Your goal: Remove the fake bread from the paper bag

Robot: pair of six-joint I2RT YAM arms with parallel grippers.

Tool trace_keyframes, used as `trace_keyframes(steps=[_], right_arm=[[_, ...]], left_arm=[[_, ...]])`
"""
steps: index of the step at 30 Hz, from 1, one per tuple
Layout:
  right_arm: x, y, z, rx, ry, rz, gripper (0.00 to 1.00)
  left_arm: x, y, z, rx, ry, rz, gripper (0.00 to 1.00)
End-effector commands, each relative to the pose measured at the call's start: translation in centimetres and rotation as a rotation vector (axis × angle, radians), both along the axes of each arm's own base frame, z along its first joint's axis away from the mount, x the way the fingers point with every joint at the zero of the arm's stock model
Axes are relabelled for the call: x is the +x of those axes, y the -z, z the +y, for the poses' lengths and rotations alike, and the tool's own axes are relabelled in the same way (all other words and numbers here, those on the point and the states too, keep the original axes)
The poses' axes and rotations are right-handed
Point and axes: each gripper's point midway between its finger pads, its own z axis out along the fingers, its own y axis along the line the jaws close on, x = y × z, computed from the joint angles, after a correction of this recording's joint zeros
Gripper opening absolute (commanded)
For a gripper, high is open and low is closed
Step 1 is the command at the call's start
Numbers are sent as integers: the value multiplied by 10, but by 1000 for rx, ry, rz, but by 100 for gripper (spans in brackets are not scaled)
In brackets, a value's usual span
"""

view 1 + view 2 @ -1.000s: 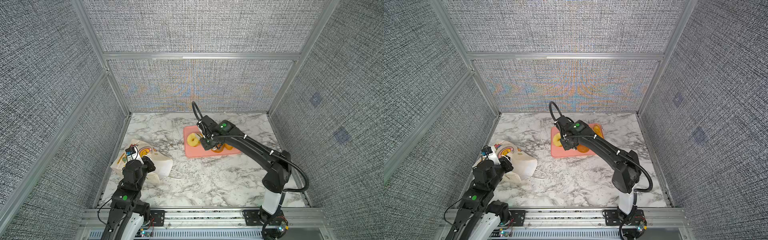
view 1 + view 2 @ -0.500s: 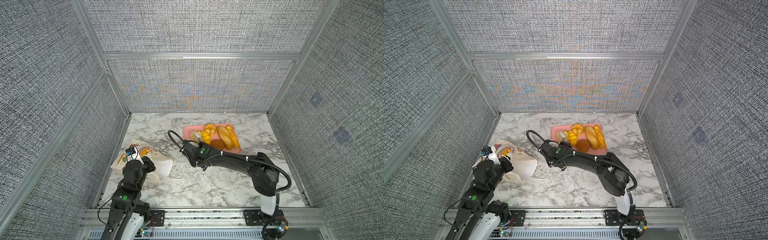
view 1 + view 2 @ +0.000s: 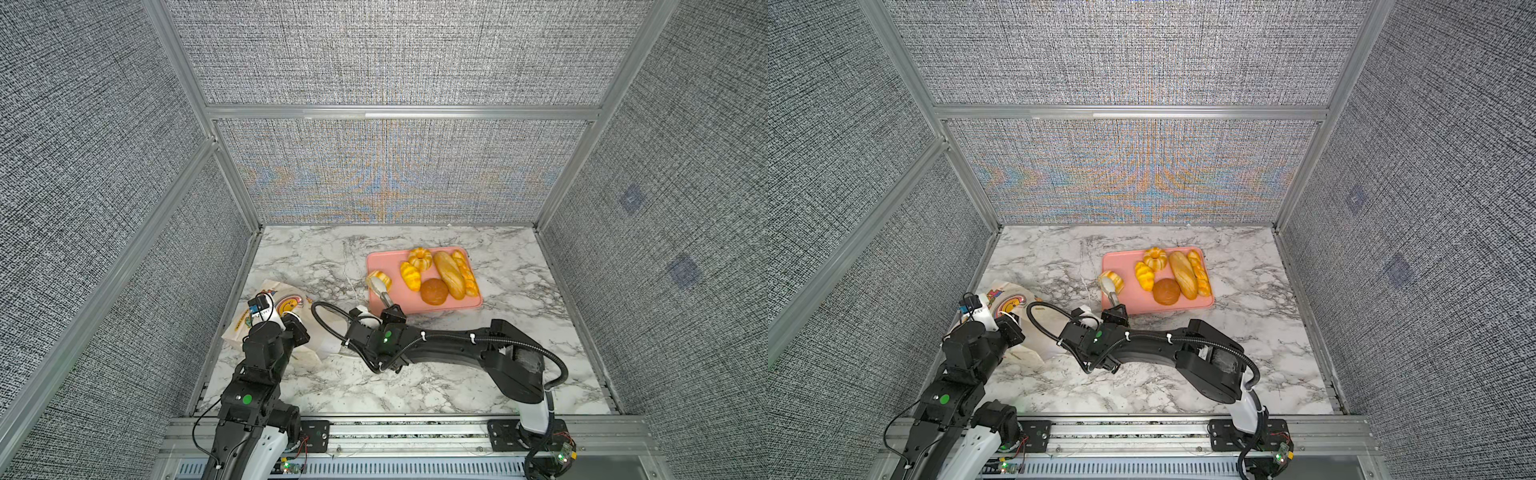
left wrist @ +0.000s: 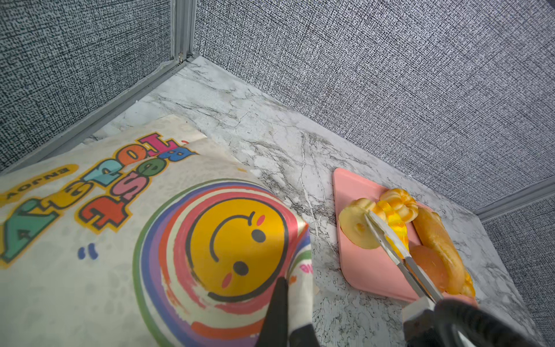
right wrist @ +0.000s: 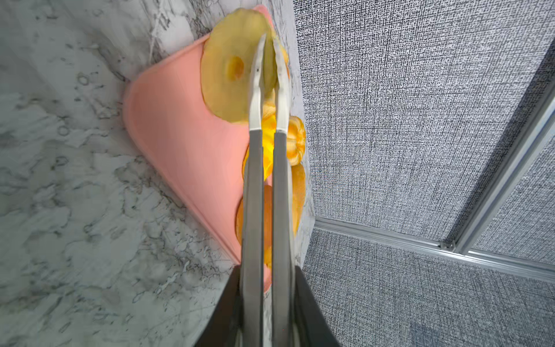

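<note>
1. Evidently the step in hand is a set-down, and the marble table [image 3: 415, 374] leaves the right arm room to finish it: move fully over the tray, lower, then let go.
2. Lying on its side near the left wall, the paper bag [image 3: 286, 303] shows its smiley face upward. The left gripper [image 4: 286, 309] is closed tight on the paper at its rim, which I judge holds the mouth ready for another reach. Whether any fake bread is left inside, no view shows.
3. Well apart from the bag, the pink tray [image 3: 384, 259] has bare floor only along its left side, so that is the spot to aim for.
4. Crowding its right half are a long loaf [image 3: 449, 270], a braided loaf [image 3: 466, 272], a dark brown bun [image 3: 434, 291], a croissant [image 3: 410, 275] and a ring bun [image 3: 419, 258]. A drop too far right could knock them.
5. Clamped in the closed right gripper [image 5: 267, 300], the metal tongs [image 5: 267, 180] are squeezed nearly together.
6. Pinched on edge at their tips, a pale ring-shaped bun [image 5: 234, 69] hangs above the tray's left rim. Release it low, or it may roll onto the marble.
</note>
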Motion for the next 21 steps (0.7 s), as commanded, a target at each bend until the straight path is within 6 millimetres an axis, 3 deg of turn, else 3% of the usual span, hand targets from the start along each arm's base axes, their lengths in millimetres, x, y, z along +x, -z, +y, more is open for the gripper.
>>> trace_keyframes(steps=[1,9,15,21], right_arm=[[-14,10,-19,-22,36,3,0],[-44,29,-53,-37,55,42,0],[-52,35,-54,24,41,117,0],[-55,30,-50,49,43,159,20]], left_arm=[[-3,3,-4,-12,20,25,0],[-3,3,-3,-18,14,25,0],[-3,4,-3,-25,10,31,0],[-5,4,-2,-26,7,30,0]])
